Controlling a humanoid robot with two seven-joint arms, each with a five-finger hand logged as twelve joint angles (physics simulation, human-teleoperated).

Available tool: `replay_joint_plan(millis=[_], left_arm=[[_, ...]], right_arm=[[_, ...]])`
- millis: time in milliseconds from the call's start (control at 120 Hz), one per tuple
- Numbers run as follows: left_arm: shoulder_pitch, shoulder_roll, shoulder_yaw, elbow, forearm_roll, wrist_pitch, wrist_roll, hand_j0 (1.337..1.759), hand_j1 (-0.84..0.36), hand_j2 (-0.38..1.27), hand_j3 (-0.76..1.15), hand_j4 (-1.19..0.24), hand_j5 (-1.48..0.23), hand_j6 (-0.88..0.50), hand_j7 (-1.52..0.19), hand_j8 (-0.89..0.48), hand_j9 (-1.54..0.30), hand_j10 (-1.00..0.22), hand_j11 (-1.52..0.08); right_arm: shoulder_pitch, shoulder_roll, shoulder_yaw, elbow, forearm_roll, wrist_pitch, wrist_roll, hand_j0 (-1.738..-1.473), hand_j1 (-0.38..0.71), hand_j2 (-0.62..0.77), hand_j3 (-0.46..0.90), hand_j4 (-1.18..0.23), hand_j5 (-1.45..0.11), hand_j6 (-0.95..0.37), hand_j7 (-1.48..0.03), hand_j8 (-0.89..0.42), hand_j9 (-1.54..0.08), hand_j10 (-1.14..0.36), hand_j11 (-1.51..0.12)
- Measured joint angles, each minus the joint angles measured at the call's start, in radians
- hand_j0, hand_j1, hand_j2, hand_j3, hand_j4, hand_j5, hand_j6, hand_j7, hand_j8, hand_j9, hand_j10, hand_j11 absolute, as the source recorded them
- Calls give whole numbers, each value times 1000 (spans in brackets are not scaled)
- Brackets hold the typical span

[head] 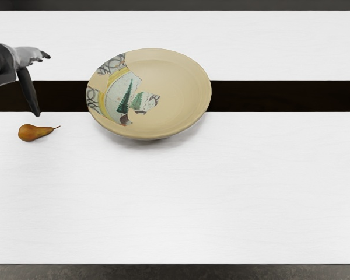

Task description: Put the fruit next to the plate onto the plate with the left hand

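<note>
Pear (34, 132) lies sideways, stem pointing right toward the plate (181, 87); left hand (23, 63) seemingly above it, fingers (30, 93) spread

Left hand (23, 59) hovers above pear (34, 132) beside plate (184, 87).

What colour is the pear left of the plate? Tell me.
The pear is golden brown, best seen in the head view.

Bright flat light, faint plate (175, 81) shadow (soft)
</note>
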Motion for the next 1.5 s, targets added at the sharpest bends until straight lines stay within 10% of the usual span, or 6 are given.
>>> replay_joint_plan(millis=[358, 825, 1500], left_arm=[[141, -44, 86, -14, -84, 17, -43, 1658, 309, 7, 0, -34, -43, -34, -43, -34, -43, -34, -43], [345, -88, 47, 202, -147, 59, -40, 1658, 291, 10, 0, -49, -63, -49, -63, -49, -63, -49, -63], [423, -88, 48, 270, -134, 67, -16, 1658, 90, 44, 0, -217, -281, -217, -281, -217, -281, -217, -281]], right_arm=[[0, 0, 0, 0, 0, 0, 0, -1658, -349, 0, 0, 0, 0, 0, 0, 0, 0, 0, 0], [0, 0, 0, 0, 0, 0, 0, -1658, -349, 0, 0, 0, 0, 0, 0, 0, 0, 0, 0], [0, 0, 0, 0, 0, 0, 0, -1658, -349, 0, 0, 0, 0, 0, 0, 0, 0, 0, 0]])
